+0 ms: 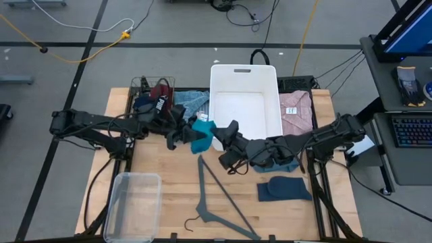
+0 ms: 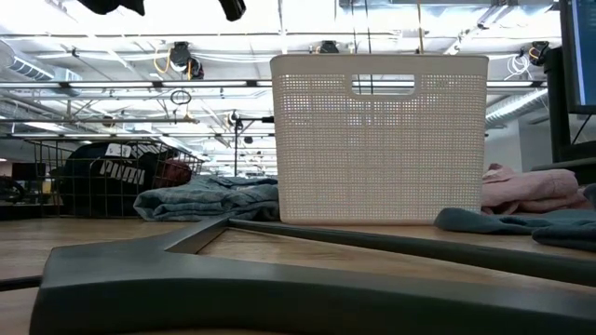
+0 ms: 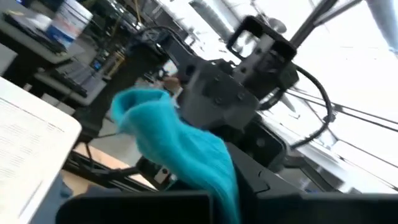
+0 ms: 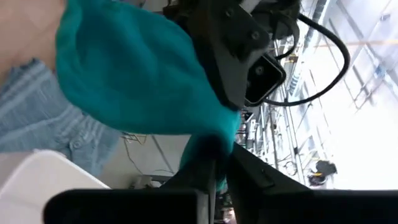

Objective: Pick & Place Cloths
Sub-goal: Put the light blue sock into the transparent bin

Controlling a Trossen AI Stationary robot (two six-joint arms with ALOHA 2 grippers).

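Observation:
A teal cloth [image 1: 201, 133] hangs in the air between my two grippers, just off the near left corner of the white basket [image 1: 244, 101]. My left gripper [image 1: 183, 135] reaches it from the left and is shut on it. My right gripper [image 1: 221, 135] reaches it from the right and is also shut on it. Dark cloths fill a wire basket [image 1: 154, 94] at the far left. A light-blue cloth [image 1: 192, 101] lies beside it. A folded pink cloth [image 1: 295, 111] and a slate-blue cloth [image 1: 283, 189] lie on the table at the right. My left gripper pinches a bunched end of the teal cloth [image 3: 224, 183] between its two fingers, coming about level from the table's left. The cloth bulges out beyond the fingers, clear of the table. My right gripper pinches the opposite bunched end [image 4: 211, 146] between its two fingers, level, from the table's right. The cloth billows out past the fingertips and is lifted clear.
A grey hanger [image 1: 216, 199] lies on the table in front of the grippers, and a clear plastic bin [image 1: 133, 202] stands at the near left. Another bluish cloth [image 1: 289, 165] lies under the right arm. Bare wood shows in the near middle.

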